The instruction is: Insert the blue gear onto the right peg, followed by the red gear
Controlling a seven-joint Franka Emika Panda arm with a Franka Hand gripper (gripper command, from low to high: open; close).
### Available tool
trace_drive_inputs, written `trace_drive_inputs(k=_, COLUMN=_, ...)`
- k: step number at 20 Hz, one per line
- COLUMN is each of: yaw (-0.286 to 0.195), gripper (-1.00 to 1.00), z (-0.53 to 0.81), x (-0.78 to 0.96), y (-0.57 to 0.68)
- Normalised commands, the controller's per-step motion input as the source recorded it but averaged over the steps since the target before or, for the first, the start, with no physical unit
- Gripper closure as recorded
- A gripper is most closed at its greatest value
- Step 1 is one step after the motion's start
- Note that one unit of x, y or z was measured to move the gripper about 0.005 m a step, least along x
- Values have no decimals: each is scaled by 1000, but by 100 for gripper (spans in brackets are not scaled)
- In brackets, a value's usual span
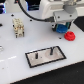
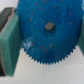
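Observation:
The blue gear [image 1: 62, 28] is between the fingers of my gripper [image 1: 62, 30], which is shut on it, at the back on the exterior view's right. In the wrist view the blue gear [image 2: 47, 30] fills the picture, its hub facing the camera, with a green finger pad [image 2: 10, 42] against its edge. I cannot tell whether the gear touches the table. The red gear [image 1: 70, 36] lies on the white table just beside the gripper, towards the exterior view's right. The black-framed white plate [image 1: 56, 56] lies nearer the front, and its taller right peg [image 1: 50, 49] stands upright and bare.
A shorter dark pin [image 1: 36, 55] stands on the same plate, towards the exterior view's left. A beige and white block-like fixture [image 1: 18, 27] stands at the back left. A black cable [image 1: 30, 12] runs across the back.

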Motion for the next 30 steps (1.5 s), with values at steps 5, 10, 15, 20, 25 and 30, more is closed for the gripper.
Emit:
trace_drive_inputs(k=5, yaw=0, gripper=100, z=437, x=472, y=-192)
trace_drive_inputs(k=10, yaw=0, gripper=100, z=385, x=555, y=-327)
trace_drive_inputs(k=15, yaw=0, gripper=100, z=356, x=603, y=-321)
trace_drive_inputs(k=20, yaw=0, gripper=100, z=295, x=696, y=-313)
trace_drive_inputs(k=25, yaw=0, gripper=100, z=258, x=756, y=-262)
trace_drive_inputs(k=30, yaw=0, gripper=100, z=202, x=748, y=-262)
